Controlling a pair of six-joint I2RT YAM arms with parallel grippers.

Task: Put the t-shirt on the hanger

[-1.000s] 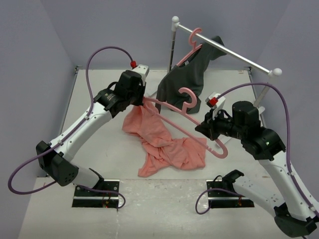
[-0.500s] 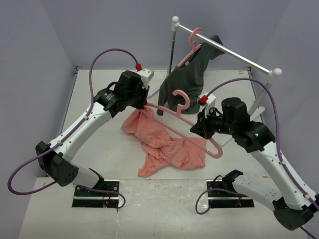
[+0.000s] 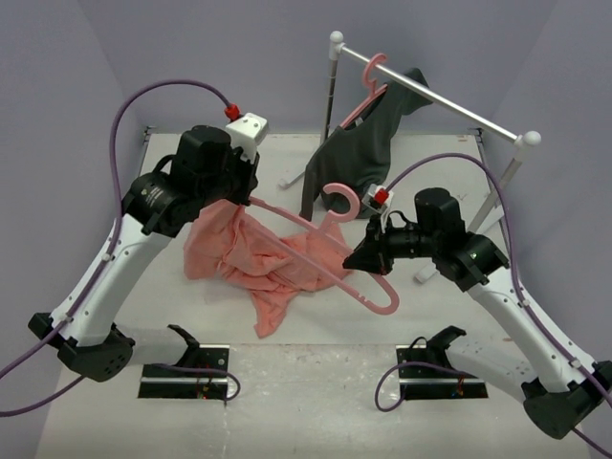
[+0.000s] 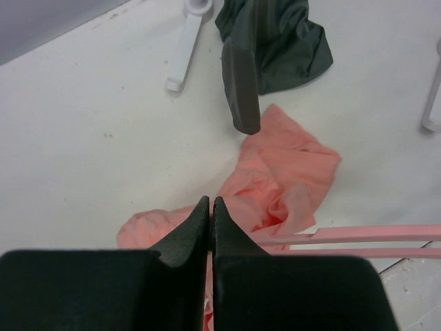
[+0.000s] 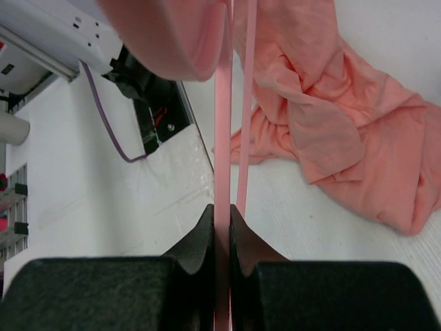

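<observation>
The left fingers point(image 4: 200, 227) are pressed tight together on a fold of the t-shirt point(image 4: 289, 172); in the left wrist view salmon cloth shows in the seam between them at the bottom of the frame. From the top view, the upper edge of the t-shirt point(image 3: 258, 263) hangs from that grip at centre left. The rest drapes down and spreads rumpled over the bench point(image 3: 210, 316) toward the middle of the frame.

The right fingers point(image 5: 203, 234) are closed narrowly on one thin pink bar of the hanger point(image 5: 222, 138), which runs straight up the right wrist view beside a second parallel bar. In the top view the hanger point(image 3: 386, 306) lies slantwise across the centre, above the cloth. Its hook stands up at mid-frame, one end reaches toward the left fingers, and the other end juts out lower right of the right fingers.

Further back, in the upper middle, a dark grey garment point(image 3: 359, 158) hangs on a second pink hanger point(image 3: 368, 81) from a white rail point(image 3: 449, 105).
</observation>
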